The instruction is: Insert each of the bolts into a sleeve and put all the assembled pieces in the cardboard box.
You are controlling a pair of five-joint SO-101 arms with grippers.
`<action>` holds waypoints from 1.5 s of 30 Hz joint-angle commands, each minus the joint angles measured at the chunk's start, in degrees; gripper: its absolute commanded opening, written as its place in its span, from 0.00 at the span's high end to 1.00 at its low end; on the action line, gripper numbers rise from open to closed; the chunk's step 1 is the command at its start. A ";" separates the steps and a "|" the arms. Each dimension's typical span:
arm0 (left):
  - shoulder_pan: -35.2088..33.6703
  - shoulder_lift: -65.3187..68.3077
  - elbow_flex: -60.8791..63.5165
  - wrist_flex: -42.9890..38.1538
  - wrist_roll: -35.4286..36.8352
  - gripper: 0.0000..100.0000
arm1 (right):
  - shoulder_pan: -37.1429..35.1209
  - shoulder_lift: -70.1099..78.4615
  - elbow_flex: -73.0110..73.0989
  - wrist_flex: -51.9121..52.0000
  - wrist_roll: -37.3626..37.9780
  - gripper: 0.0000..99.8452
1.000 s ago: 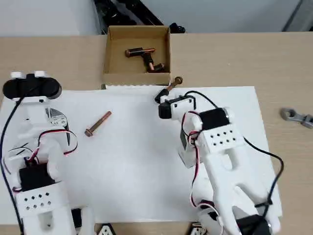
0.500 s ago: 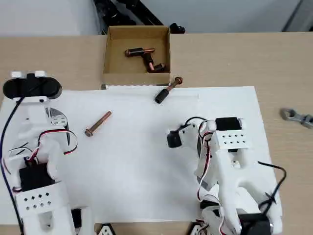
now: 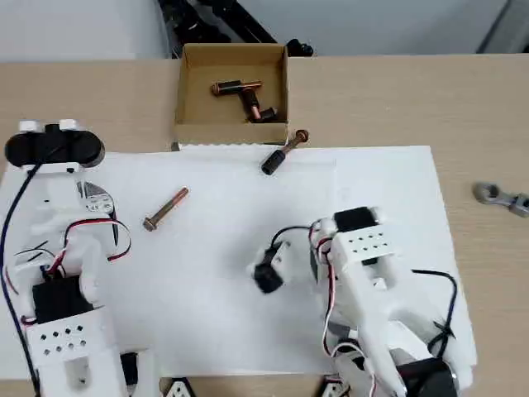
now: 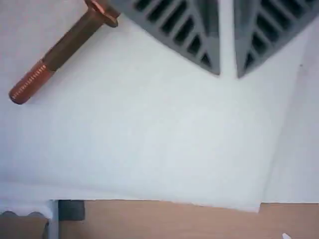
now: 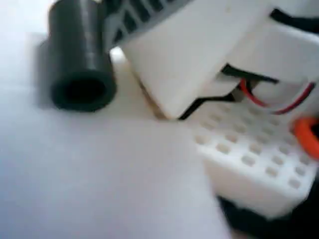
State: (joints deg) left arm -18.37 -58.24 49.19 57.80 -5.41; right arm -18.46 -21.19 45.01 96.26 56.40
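My right gripper (image 3: 269, 270) is clamped on a single black sleeve (image 5: 79, 64), held low over the white paper sheet (image 3: 207, 314) in front of that arm's base. My left gripper (image 4: 228, 70) has its jaws drawn almost together, with a thin slit of paper showing between them and nothing gripped. One bare copper bolt (image 4: 60, 50) lies flat on the sheet just beside those jaws. Farther out, one bolt-and-sleeve pair (image 3: 281, 155) rests at the sheet's far edge, just outside the cardboard box (image 3: 231, 132). Inside the box I count three assembled pieces (image 3: 235, 87). They overlap near one corner, so I cannot tell their ends apart. In the right wrist view I cannot make out where the jaw meets the sleeve. A small metal part (image 3: 496, 195) on the bare table (image 3: 463, 99) runs off the picture's edge. A second ago the right arm was stretched up to the box's front wall; it has since drawn back toward its base and swung toward the left arm, sleeve in its grip. The left arm, the bolt and the pieces at the box have not moved
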 commanded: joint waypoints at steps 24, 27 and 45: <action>0.00 -0.09 4.26 -6.15 -1.49 0.99 | -2.15 0.48 5.10 0.84 11.96 0.82; 0.00 -0.18 3.91 -6.15 -1.49 0.99 | 0.22 1.71 5.45 0.57 14.51 0.82; 0.00 -0.18 2.42 -6.59 -1.49 0.99 | -0.66 9.71 7.82 -4.26 14.42 0.96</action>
State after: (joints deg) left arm -18.37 -58.24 53.67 52.62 -6.64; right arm -18.55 -11.87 49.58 93.27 71.08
